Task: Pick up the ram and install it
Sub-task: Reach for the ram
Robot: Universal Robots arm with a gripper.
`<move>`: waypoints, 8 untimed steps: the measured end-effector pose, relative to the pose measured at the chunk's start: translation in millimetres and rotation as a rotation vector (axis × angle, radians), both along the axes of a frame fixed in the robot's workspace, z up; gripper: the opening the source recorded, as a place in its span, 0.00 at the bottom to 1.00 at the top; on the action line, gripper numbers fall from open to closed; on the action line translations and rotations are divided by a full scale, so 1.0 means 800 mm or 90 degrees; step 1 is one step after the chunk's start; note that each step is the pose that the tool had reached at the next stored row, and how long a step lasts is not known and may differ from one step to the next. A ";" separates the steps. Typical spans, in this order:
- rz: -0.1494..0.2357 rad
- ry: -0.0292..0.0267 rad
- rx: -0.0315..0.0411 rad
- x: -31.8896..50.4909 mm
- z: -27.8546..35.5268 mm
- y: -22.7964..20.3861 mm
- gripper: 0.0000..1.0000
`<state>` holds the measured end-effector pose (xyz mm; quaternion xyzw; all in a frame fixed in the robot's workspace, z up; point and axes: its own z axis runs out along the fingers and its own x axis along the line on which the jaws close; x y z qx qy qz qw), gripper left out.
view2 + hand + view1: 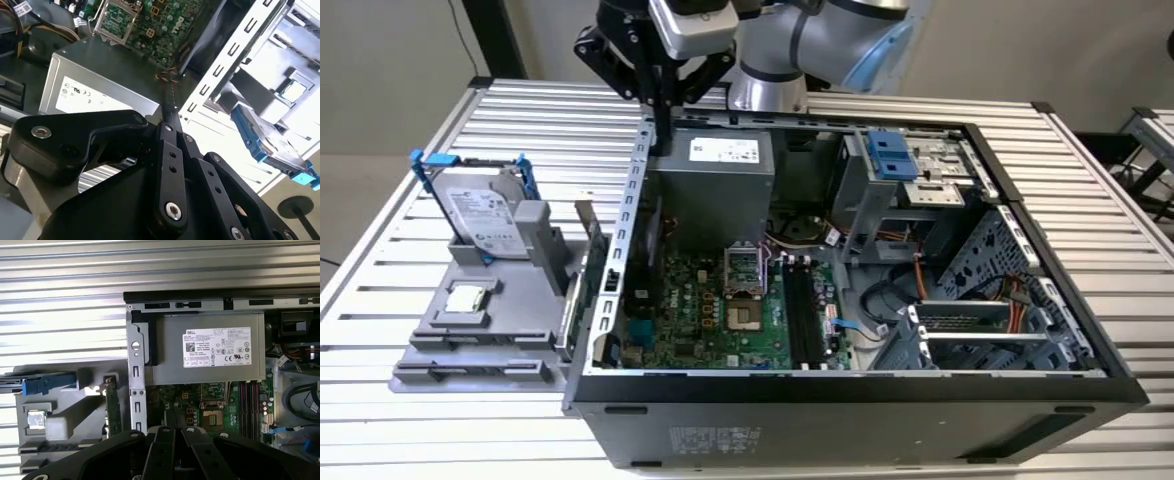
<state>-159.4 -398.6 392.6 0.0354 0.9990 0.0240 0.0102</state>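
Observation:
My gripper (664, 105) hangs over the back left corner of the open computer case (854, 388), above the edge by the power supply (720, 152). Its black fingers (169, 150) are shut on the ram (664, 135), seen edge-on as a thin dark strip pointing down. In both wrist views the strip (167, 109) (170, 416) sticks out past the closed fingertips. The long black memory slots (801, 315) lie on the green motherboard (707, 315), toward the front of the case from the gripper. They also appear in the first wrist view (247, 400).
On the exterior view's left a grey fixture (480, 348) carries a silver hard drive in a blue frame (487, 215) and a small square processor chip (467, 298). A green card (112, 407) stands at the fixture's edge against the case wall. Cables and drive bays crowd the case's right half.

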 end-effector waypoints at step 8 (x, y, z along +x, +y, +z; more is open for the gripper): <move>0.000 0.0000 0.0000 -0.018 0.0000 0.0000 0.00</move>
